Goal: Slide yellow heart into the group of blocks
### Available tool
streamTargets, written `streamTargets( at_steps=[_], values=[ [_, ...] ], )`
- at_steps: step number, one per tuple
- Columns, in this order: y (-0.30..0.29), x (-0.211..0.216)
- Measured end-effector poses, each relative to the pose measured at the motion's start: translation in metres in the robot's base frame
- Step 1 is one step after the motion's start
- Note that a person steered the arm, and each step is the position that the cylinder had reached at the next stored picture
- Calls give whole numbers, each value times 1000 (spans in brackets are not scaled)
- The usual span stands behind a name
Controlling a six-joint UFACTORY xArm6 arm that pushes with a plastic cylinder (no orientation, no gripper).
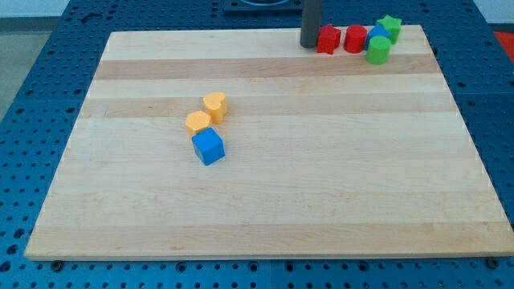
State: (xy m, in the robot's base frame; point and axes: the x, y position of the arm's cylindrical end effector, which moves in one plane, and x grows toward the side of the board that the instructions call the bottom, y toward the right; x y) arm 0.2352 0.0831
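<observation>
The yellow heart [215, 105] lies left of the board's middle. Touching it below-left is a yellow hexagon-like block [197, 122], and a blue cube [209, 147] sits just below that. My tip [310, 44] is at the view's top, right of centre, far from the yellow heart. It stands just left of a red star-like block [328, 38]. A red cylinder [355, 38], a blue block [376, 35] partly hidden, a green cylinder [379, 50] and a green star [390, 27] form a group at the top right.
The wooden board [265, 193] lies on a blue perforated table [32, 96]. The top-right group sits close to the board's top edge.
</observation>
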Motion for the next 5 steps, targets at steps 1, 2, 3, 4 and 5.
streamTargets(
  at_steps=[1,2,3,4,5],
  values=[
    [12,0],
    [22,0],
    [18,-2],
    [-12,32],
    [-76,58]
  ],
)
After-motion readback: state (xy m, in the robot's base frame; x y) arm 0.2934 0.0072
